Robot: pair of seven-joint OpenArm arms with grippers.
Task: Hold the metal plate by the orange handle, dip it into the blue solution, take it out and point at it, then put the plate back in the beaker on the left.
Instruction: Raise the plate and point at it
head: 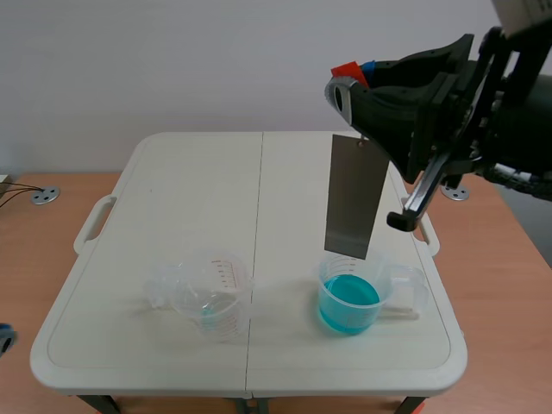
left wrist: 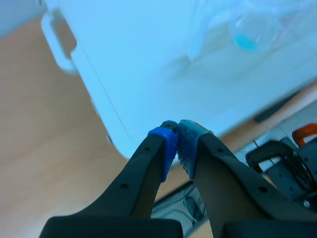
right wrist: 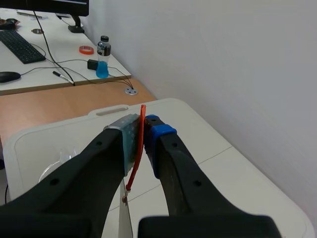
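Metal plate (head: 355, 197), handle (right wrist: 138, 148) pinched by right gripper (right wrist: 143, 126), hangs twelve o'clock of the solution (head: 348, 304); left gripper (left wrist: 177, 134) closed empty; dip likely done; pointing, return likely remain.

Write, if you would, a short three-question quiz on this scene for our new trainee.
1. True or false: the metal plate hangs above the beaker of blue solution.
2. What does the right gripper clamp? A: the orange handle. B: a beaker's rim. C: nothing.
3. Fill in: the left gripper is ___ (open or shut).
Key: 1 true; 2 A; 3 shut.
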